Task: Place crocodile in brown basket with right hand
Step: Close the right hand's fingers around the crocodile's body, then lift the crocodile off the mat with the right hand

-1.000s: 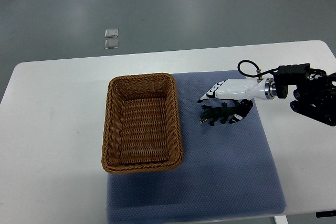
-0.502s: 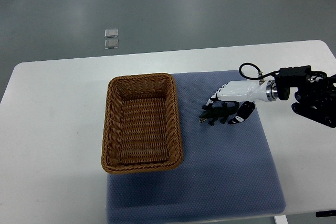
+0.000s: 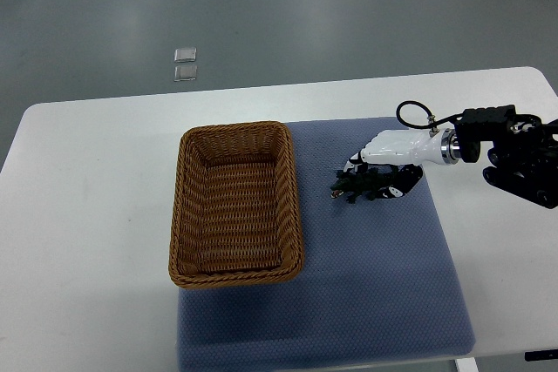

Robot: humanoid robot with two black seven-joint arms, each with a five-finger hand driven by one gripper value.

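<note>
A small dark green toy crocodile (image 3: 352, 186) lies on the blue mat (image 3: 375, 285), a short way right of the brown wicker basket (image 3: 237, 205). My right hand (image 3: 377, 176), white with black fingertips, comes in from the right edge and sits over the crocodile's tail half. Its fingers (image 3: 353, 163) curl down on the far side and the thumb presses in on the near side, so the hand is shut on the toy. The crocodile's head sticks out to the left, toward the basket. The basket holds nothing. The left arm is out of view.
The white table (image 3: 87, 215) carries the mat and the basket. The black forearm and cable (image 3: 514, 158) stretch along the table's right side. Two small clear squares (image 3: 185, 64) lie on the grey floor beyond the table.
The right hand has dropped lower over the crocodile and its fingers have curled in around it. The toy has shifted slightly up the picture.
</note>
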